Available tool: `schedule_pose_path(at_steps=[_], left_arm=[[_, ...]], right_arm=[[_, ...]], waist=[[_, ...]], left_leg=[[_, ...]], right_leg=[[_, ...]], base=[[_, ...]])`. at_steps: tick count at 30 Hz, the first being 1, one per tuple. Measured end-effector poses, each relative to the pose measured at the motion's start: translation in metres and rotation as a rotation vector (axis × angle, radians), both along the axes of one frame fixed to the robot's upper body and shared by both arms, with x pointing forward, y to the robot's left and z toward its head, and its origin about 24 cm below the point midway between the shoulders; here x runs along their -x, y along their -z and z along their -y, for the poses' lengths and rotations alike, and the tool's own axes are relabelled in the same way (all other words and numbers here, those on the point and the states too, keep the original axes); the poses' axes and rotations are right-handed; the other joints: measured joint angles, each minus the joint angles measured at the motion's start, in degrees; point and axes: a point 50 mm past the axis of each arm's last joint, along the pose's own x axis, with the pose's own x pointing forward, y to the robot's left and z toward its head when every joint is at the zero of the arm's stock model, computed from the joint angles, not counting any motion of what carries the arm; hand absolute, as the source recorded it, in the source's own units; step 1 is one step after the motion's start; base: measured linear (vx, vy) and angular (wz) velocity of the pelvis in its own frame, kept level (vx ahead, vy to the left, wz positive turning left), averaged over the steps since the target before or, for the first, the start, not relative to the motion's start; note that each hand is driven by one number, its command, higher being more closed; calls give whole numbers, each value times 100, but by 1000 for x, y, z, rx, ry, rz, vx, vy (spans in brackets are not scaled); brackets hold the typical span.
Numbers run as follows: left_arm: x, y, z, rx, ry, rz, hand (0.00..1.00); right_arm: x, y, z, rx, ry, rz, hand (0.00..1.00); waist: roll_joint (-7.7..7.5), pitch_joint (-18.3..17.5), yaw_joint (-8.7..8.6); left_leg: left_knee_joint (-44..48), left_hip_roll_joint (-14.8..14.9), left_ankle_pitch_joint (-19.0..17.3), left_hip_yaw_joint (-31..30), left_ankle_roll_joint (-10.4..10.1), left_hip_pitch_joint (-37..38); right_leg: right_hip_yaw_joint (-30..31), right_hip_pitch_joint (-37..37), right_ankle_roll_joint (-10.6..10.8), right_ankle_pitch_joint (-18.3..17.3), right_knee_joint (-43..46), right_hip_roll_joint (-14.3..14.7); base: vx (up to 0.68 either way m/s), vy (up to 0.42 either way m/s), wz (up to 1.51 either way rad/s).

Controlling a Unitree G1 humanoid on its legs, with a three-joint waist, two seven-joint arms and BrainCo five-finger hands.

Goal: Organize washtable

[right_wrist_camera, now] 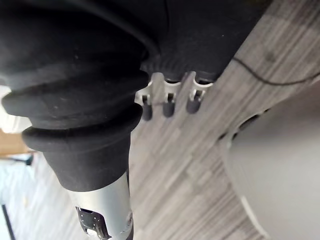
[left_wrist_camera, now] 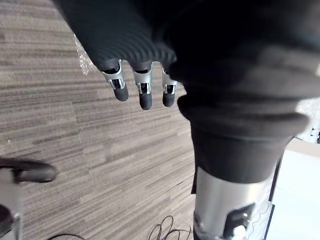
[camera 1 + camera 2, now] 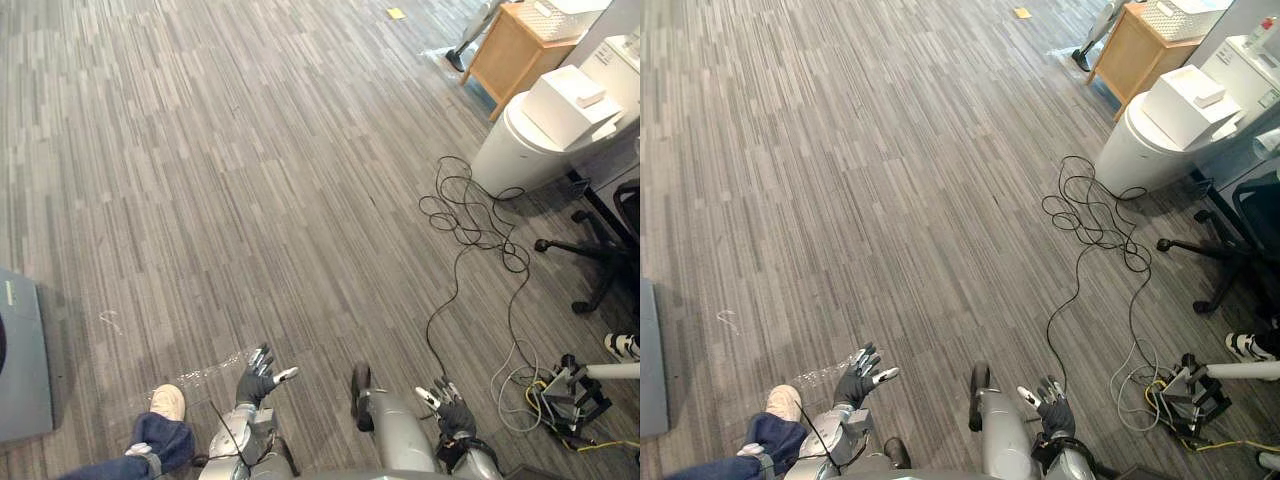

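Grey plank floor (image 3: 250, 180) is recorded across most of the head views. At far right, a white rounded unit (image 3: 510, 150) is noted with a white box (image 3: 565, 105) resting on it, a wooden cabinet (image 3: 510, 55) beyond it and a black office chair (image 3: 600, 250) nearer, at the right edge. A grey slab (image 3: 20, 360) is seen at the near left edge. A person's shoe (image 3: 165, 402) is logged near left, just beside the left hand (image 3: 258, 378). Both hands are held low at the near edge, the right hand (image 3: 448, 408) likewise, with fingers straight and spread and nothing held (confirmed in each wrist view). Which item, if any, is the washtable cannot be told, so the task is judged not yet begun. Risks: a swing of the left arm could strike the person's foot; a turn towards the far-right furniture could be fouled by the chair's legs.
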Motion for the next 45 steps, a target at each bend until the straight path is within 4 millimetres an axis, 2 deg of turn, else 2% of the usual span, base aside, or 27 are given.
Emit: schedule_pose_path(at_steps=[1,3,4,6,8,10,12,14,15,16,18,20,22,25,26,29,30,31,32,33,34,35,36,37,38,40,45], left_arm=[[0,1,5,20,6,-3,0],[4,1,9,37,7,-8,0],[8,4,9,48,-2,-23,0],[10,5,10,91,-17,-28,0],[10,3,9,111,-29,-21,0],[9,-3,10,140,-38,12,0],[4,-18,10,171,-45,82,0],[7,-22,12,207,-74,100,0],[9,-24,11,215,-85,105,0],[14,-23,12,231,-99,95,0],[10,-29,10,243,-106,126,0],[5,-38,8,244,-102,169,0],[4,-37,8,242,-101,165,0],[2,-33,4,219,-115,148,0],[2,-31,4,214,-118,144,0],[-5,-22,4,192,-93,110,0],[-9,-14,5,176,-79,75,0],[-10,-13,5,174,-77,69,0],[-8,-10,1,151,-77,55,0],[-1,-4,6,159,-85,20,0],[1,-2,7,163,-92,9,0],[5,2,10,173,-111,-15,0],[7,3,9,174,-120,-25,0],[17,10,6,179,-154,-63,0],[19,13,5,188,-178,-88,0],[20,16,1,190,-213,-109,0],[25,11,-9,193,-286,-85,0]], right_arm=[[-6,-4,6,29,-35,24,0],[-21,-16,12,68,-68,89,0],[-26,-21,12,78,-79,116,0],[-36,-25,4,70,-115,148,0],[-40,-25,-1,57,-125,154,0],[-42,-26,-5,47,-129,163,0],[-49,-29,-7,59,-167,180,0],[-50,-30,-5,72,-189,183,0],[-49,-30,-4,79,-195,176,0],[-44,-23,-12,61,-210,146,0],[-38,-20,-22,45,-233,131,0],[-31,-17,-28,24,-226,114,0],[-29,-15,-30,7,-228,107,0],[-24,-14,-28,12,-225,99,0],[-20,-14,-26,13,-219,97,0],[-18,-19,-25,10,-213,121,0],[-17,-19,-20,12,-194,121,0],[-16,-18,-19,12,-184,116,0],[-11,-17,-18,14,-181,101,0],[-8,-15,-16,19,-185,81,0],[-10,-16,-14,26,-187,85,0],[-19,-21,-9,46,-200,111,0],[-24,-23,-9,47,-208,124,0],[-32,-26,-9,53,-220,148,0],[-40,-29,-15,39,-214,167,0],[-49,-29,-23,19,-206,176,0],[-64,-32,-35,15,-265,200,0]], waist=[[141,-20,55],[299,-18,167],[387,-22,217],[410,38,380],[205,171,430],[71,182,549],[32,190,758],[157,148,858],[180,144,873],[49,8,931],[-223,-224,851],[-447,-240,759],[-434,-214,629],[-177,-197,506],[27,-225,347],[129,-239,82],[78,-241,-78],[0,-239,-114],[-130,-275,-131],[19,-282,-138],[117,-301,-130],[367,-297,-85],[404,-287,-80],[518,-264,31],[580,-215,150],[427,-112,302],[330,-86,520]], left_leg=[[899,354,82,-143,-35,-239],[2441,786,1124,-237,423,-876],[3114,971,2111,-389,481,-1126],[5074,981,1707,-910,468,-1881],[5599,615,1155,-947,594,-2329],[5122,297,832,-762,678,-3032],[3362,23,848,-570,644,-3900],[1264,-59,1252,-546,91,-4020],[921,-62,1618,-558,172,-4009],[1282,-130,2051,-498,596,-3977],[1519,-355,1698,-354,1068,-3920],[1952,-690,917,-245,1271,-3472],[1860,-898,424,-318,1348,-2763],[901,-1053,233,-530,1308,-1348],[289,-1022,255,-746,1288,-670],[154,-981,253,-1107,1279,-210],[218,-997,239,-1377,1259,-4],[219,-1037,211,-1453,1211,126],[290,-1025,29,-1574,887,464],[689,-819,-44,-1648,768,649],[1062,-687,41,-1644,708,591],[2121,-358,575,-1518,683,249],[2701,-222,1079,-1398,657,-15],[3684,228,2809,-1097,605,-443],[5064,658,2558,-943,854,-1031],[6089,811,1684,-578,964,-1610],[3540,725,1010,126,710,-2835]], right_leg=[[-57,-4,-85,-96,595,91],[-140,164,-255,-676,968,282],[-109,446,-360,-866,864,402],[116,1512,-533,-1113,311,759],[319,2481,-631,-1182,-197,776],[428,3140,-725,-1248,-573,743],[573,3620,-625,-1574,-838,626],[686,4023,-427,-1927,-973,587],[764,4168,-347,-2071,-982,573],[962,4284,-297,-2236,-768,450],[968,3785,-256,-2190,457,99],[1010,3061,44,-1208,2642,-258],[1100,2597,321,-100,4172,-361],[679,1676,-147,-1343,5278,-235],[280,1103,-201,-1809,4962,-34],[379,256,-12,-1934,3030,187],[834,160,417,-1284,738,160],[976,115,585,-1016,143,83],[1178,66,591,-713,-246,-48],[1132,59,419,53,499,50],[1099,54,316,123,827,117],[892,129,160,-367,1357,282],[831,222,84,-572,1508,358],[831,625,-104,-900,1451,585],[753,1110,-277,-1096,1286,745],[863,1990,-379,-1188,846,779],[1040,3447,-313,-1414,-397,631]], base=[[697,-349,26],[662,-333,-9],[805,-277,-49],[950,-269,-58],[707,-128,-27],[661,-55,-36],[641,33,-63],[608,135,-70],[681,236,-84],[833,335,-55],[888,340,-14],[793,294,27],[737,223,29],[788,159,28],[902,110,56],[707,-52,91],[774,-178,126],[804,-229,146],[852,-278,109],[1036,-369,91],[1029,-359,45],[832,-296,16],[641,-219,-8],[800,-198,-27],[646,-138,-34],[754,-126,-28],[666,-14,-26]])
